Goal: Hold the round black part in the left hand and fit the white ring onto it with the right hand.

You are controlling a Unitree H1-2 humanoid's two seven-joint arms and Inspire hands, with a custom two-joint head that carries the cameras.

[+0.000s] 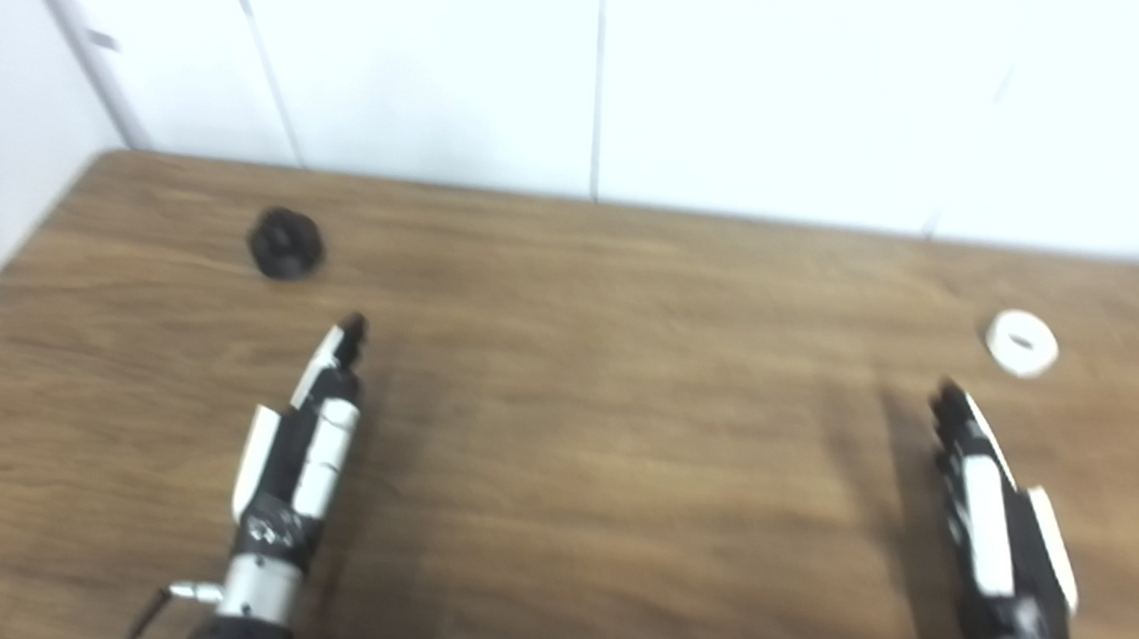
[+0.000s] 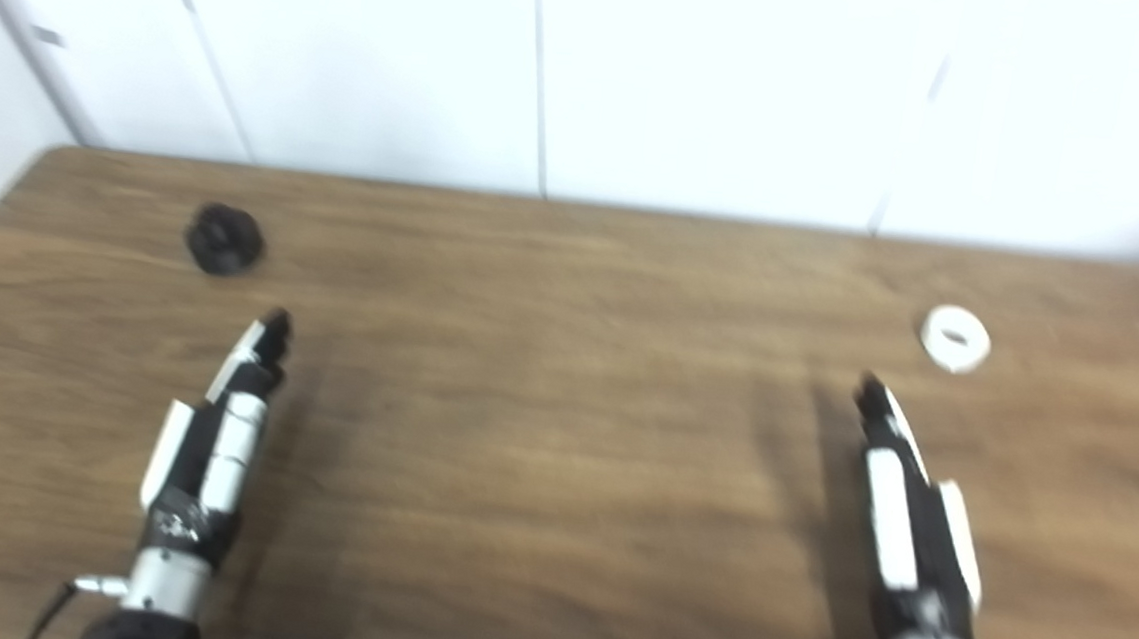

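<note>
The left robot hand (image 1: 305, 441) and right robot hand (image 1: 993, 500) lie flat, fingers straight, holding nothing, each angled inward, past its own piece. The round black part (image 1: 285, 244) sits near the tabletop's (image 1: 601, 442) far left corner, the white ring (image 1: 1022, 343) toward its right edge, both untouched.

The surface (image 1: 561, 439) is brown wood with darker grain lines running from left to right. In the upper left of the frame the round part (image 1: 285, 243) is plain black, without any pattern. At the right side the ring (image 1: 1021, 342) is plain white. The left hand (image 1: 305, 441) is black with white plates and has a silver wrist. The right hand (image 1: 992, 509) has the same black and white colours. The wall (image 1: 747, 81) at the top is white with thin grey lines.
</note>
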